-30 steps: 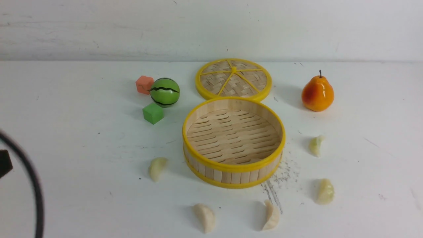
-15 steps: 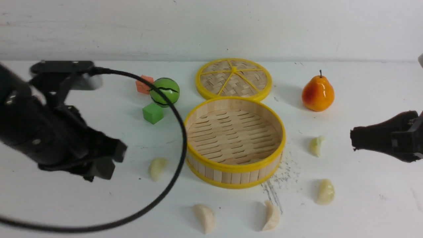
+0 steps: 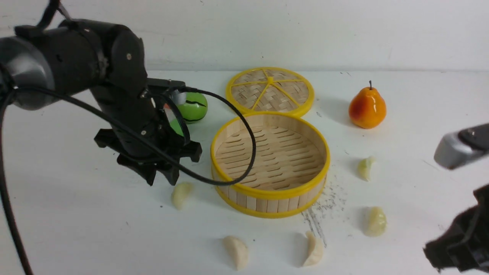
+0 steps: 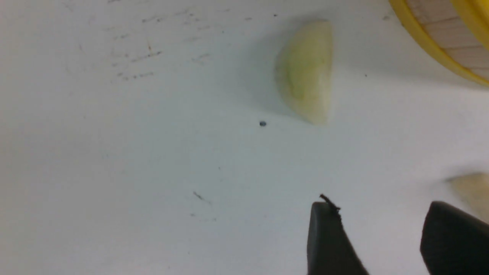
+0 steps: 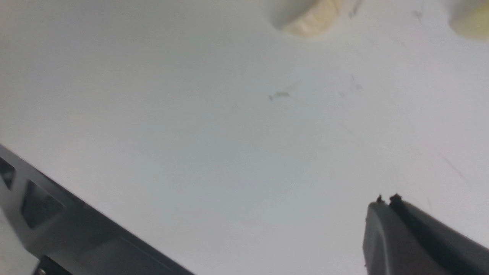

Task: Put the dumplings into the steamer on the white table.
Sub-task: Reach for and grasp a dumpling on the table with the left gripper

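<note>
Left fingers (image 4: pixel 326 244) apart, poised over the scuffed white table (image 3: pixel 76 229) near the leftmost pale glossy crescent dumpling (image 3: pixel 182 194). Right fingers (image 5: pixel 401 236) pressed together at the table's near right. All five dumplings (image 3: pixel 376 220) lie on the table around the round yellow-rimmed bamboo steamer (image 3: pixel 267 203).

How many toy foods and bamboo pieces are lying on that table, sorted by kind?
Dumplings: 5
Pear: 1
Watermelon ball: 1
Steamer basket: 1
Lid: 1
Total: 9
</note>
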Robot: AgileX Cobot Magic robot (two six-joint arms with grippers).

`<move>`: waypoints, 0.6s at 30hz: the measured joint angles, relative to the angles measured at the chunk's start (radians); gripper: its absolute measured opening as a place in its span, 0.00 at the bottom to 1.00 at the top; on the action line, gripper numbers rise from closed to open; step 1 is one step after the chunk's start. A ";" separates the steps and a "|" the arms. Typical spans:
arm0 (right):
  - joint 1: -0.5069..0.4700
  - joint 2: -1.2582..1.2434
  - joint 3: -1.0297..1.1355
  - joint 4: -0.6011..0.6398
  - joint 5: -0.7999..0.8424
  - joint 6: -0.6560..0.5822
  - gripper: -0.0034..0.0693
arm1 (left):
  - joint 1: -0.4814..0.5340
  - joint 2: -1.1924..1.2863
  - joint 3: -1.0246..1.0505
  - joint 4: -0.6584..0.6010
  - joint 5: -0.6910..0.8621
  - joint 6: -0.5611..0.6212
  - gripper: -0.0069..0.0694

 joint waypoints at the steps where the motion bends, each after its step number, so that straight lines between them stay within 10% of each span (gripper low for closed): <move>1: 0.009 -0.001 0.000 -0.026 0.013 0.020 0.04 | 0.000 0.013 -0.004 0.004 -0.003 -0.003 0.57; 8: 0.039 -0.029 0.000 -0.089 0.042 0.074 0.05 | 0.000 0.166 -0.068 0.035 -0.023 -0.022 0.78; 18: 0.039 -0.035 0.000 -0.049 0.000 0.074 0.06 | 0.000 0.326 -0.163 0.089 -0.071 -0.050 0.78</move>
